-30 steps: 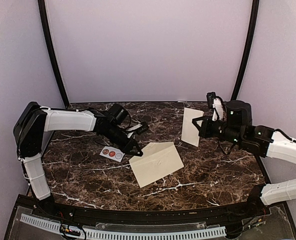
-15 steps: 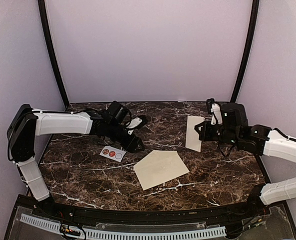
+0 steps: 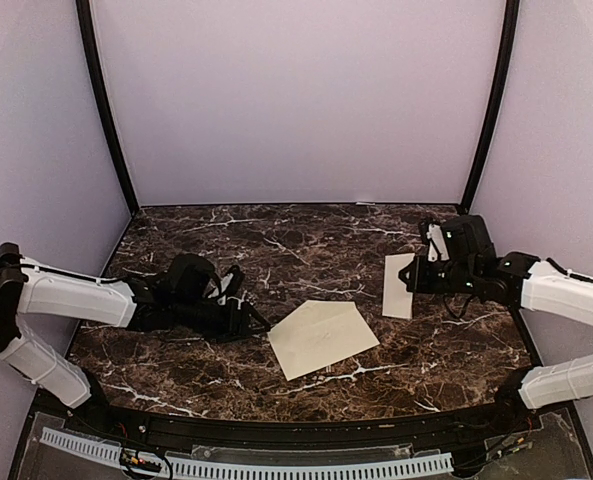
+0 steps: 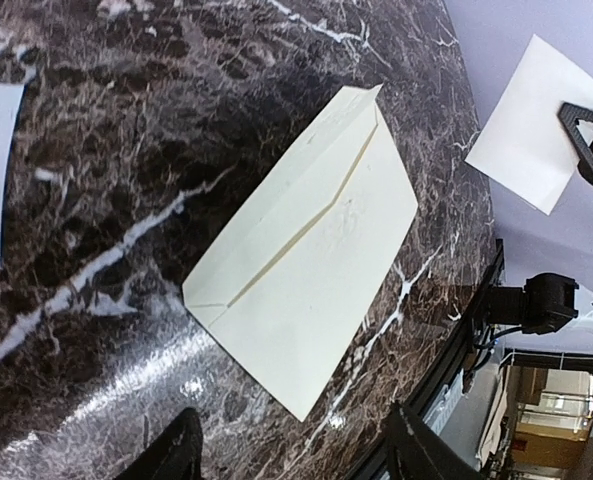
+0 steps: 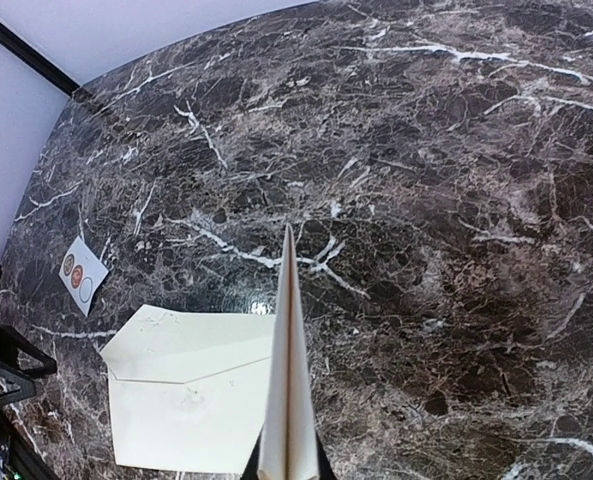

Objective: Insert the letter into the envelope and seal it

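Progress was slight at this moment: the letter hung on edge to the right of the envelope, well apart from it, pinched between the jaws of your right gripper. Just left of the envelope your left gripper sat low, jaws spread and empty, so by my reading both insertion and sealing remained undone.

No legible text, perhaps only blurred marks on sticker sheet
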Action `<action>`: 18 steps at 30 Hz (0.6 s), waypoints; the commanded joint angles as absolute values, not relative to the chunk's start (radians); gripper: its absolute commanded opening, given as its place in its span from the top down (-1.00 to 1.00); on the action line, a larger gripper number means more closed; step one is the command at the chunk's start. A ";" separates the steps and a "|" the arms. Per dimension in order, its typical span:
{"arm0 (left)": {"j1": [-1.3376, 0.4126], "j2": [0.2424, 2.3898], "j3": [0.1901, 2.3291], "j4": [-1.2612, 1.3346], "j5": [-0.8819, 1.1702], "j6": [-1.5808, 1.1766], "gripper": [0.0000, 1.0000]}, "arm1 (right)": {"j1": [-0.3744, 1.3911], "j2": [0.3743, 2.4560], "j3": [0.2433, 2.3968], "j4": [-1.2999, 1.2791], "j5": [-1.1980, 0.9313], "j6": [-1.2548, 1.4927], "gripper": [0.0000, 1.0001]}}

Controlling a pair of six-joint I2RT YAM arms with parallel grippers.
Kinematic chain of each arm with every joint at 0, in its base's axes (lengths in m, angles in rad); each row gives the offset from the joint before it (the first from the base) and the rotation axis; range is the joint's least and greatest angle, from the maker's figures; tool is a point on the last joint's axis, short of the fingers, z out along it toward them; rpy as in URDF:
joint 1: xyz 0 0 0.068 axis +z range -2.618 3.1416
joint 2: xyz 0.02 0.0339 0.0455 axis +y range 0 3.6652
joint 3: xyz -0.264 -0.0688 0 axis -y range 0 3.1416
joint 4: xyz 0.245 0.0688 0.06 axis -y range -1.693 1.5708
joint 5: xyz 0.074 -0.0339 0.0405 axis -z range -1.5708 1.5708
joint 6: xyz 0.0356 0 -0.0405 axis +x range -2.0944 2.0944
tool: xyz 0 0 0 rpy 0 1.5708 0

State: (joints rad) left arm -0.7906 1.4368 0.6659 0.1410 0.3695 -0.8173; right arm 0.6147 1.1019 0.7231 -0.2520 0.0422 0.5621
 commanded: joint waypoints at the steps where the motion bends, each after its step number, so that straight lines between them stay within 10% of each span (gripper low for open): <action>1: -0.813 1.445 0.604 0.304 0.412 -0.975 -0.23 | 0.611 1.118 0.698 -0.266 -0.029 0.581 1.00; 18: -0.818 1.651 0.657 0.361 0.437 -0.926 -0.20 | 0.611 1.169 0.655 -0.285 -0.065 0.609 1.00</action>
State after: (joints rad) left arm -0.8120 1.6241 0.6273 0.3492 0.4335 -0.9535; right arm 0.6140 1.1587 0.6701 -0.3004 -0.0357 0.5941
